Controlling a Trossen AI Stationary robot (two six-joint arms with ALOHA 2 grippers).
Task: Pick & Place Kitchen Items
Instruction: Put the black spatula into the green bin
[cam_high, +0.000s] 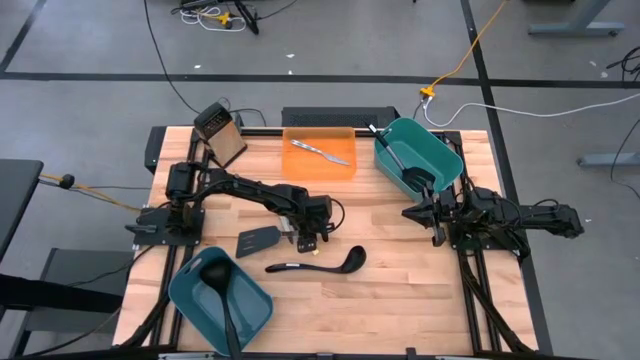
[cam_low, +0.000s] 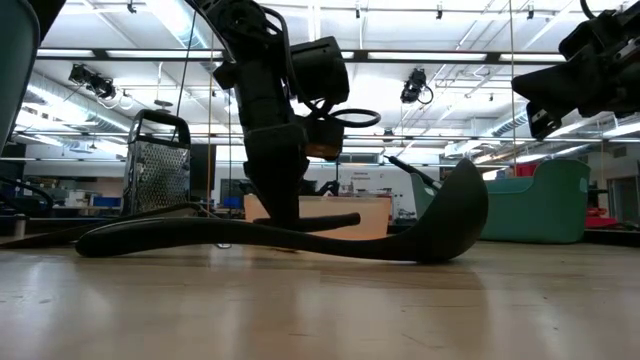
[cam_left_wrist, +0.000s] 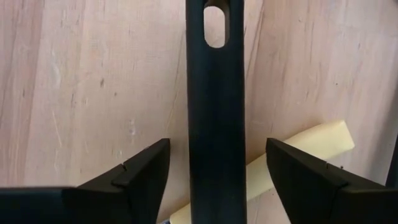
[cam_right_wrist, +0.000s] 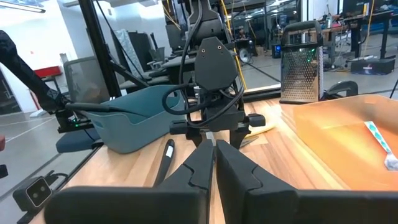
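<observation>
A black slotted spatula lies flat on the wooden table, left of centre. Its handle, with a hang hole at the end, runs under my left gripper. That gripper points down, open, one finger on either side of the handle with a gap on each side. A pale yellow-handled piece lies under the handle. A long black ladle lies on the table just nearer. My right gripper waits shut at the table's right side, holding nothing.
A teal bin at the near left holds a black ladle. Another teal bin at the far right holds a black utensil. The orange tray at the back carries silver cutlery. A metal grater stands at the far left.
</observation>
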